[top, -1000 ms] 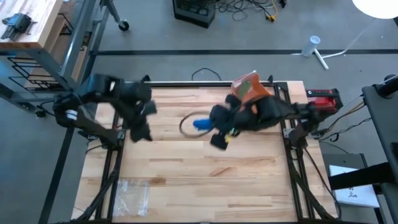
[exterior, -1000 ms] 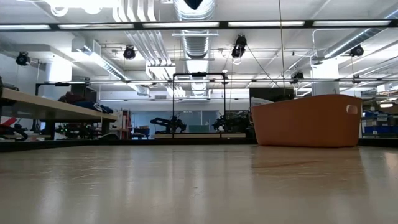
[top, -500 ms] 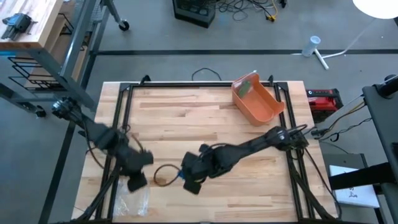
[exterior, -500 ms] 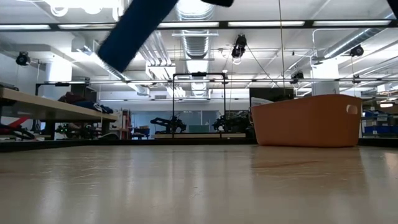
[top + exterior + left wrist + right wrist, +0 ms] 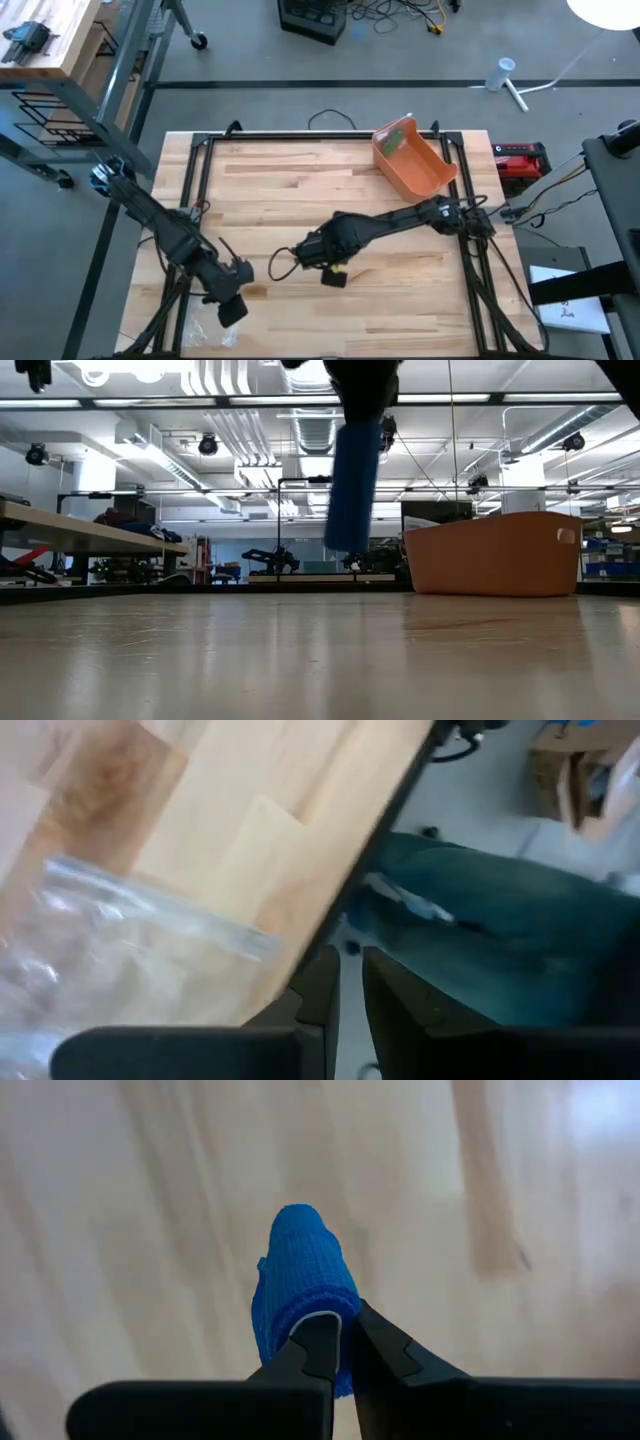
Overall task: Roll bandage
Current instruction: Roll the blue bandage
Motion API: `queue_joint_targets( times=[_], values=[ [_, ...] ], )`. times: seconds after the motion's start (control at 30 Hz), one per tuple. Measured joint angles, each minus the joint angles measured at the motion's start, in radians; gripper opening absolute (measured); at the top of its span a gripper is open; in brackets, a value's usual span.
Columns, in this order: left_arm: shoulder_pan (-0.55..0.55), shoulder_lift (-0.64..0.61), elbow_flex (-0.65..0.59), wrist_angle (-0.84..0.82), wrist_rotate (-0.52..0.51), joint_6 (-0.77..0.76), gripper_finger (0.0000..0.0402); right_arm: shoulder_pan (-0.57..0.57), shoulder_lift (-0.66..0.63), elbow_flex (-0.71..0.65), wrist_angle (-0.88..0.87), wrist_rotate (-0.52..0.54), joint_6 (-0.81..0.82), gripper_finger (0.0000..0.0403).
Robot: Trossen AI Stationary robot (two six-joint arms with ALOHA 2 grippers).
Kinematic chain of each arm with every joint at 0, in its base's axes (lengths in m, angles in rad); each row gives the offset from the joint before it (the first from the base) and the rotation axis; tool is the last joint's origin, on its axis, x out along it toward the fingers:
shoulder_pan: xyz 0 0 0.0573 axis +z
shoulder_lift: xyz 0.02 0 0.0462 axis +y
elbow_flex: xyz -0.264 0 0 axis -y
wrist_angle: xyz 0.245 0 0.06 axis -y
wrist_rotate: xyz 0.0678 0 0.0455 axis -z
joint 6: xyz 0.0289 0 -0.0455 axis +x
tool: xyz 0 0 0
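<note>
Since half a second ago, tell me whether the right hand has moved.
Yes. In the high view the right hand, shut on the blue bandage, has drawn back up the table toward the orange bin.

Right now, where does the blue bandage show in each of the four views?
High view: blue bandage barely visible at the right gripper, table centre.
Low view: hanging upright, top centre.
Left wrist view: absent.
Right wrist view: pinched, centre.
Shared landmark: orange bin.

The blue bandage [image 5: 354,485] is hanging blurred in the low view, its upper end lost behind a dark gripper running off the top edge. The clear plastic bag [image 5: 95,935] is smearing out of focus — contents unreadable.
</note>
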Motion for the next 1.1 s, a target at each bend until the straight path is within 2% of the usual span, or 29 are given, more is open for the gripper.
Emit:
queue_joint_targets(
  times=[0.1,0.37,0.5,0.73,0.93,1.1],
  values=[
    [0.000,0.038,-0.011,0.002,-0.014,0.056,0.0038,-0.020,0.010,-0.005,-0.062,0.018,-0.062,0.0008],
    [0.002,0.146,-0.013,0.024,-0.010,0.068,0.0049,-0.052,0.040,-0.014,-0.029,0.014,-0.154,0.0009],
    [0.002,0.157,-0.012,0.081,-0.021,0.068,0.0057,-0.067,0.047,-0.015,-0.026,0.018,-0.173,0.0016],
    [0.002,0.149,-0.013,0.079,-0.078,0.066,0.0062,-0.068,0.047,-0.015,0.013,0.010,-0.196,0.0043],
    [0.002,0.148,-0.013,0.079,-0.085,0.071,0.0073,-0.068,0.047,-0.015,0.031,0.005,-0.153,0.0091],
    [0.001,0.148,-0.013,0.079,-0.087,0.080,0.0119,-0.068,0.047,-0.015,0.030,0.005,-0.141,0.0156]
  ],
)
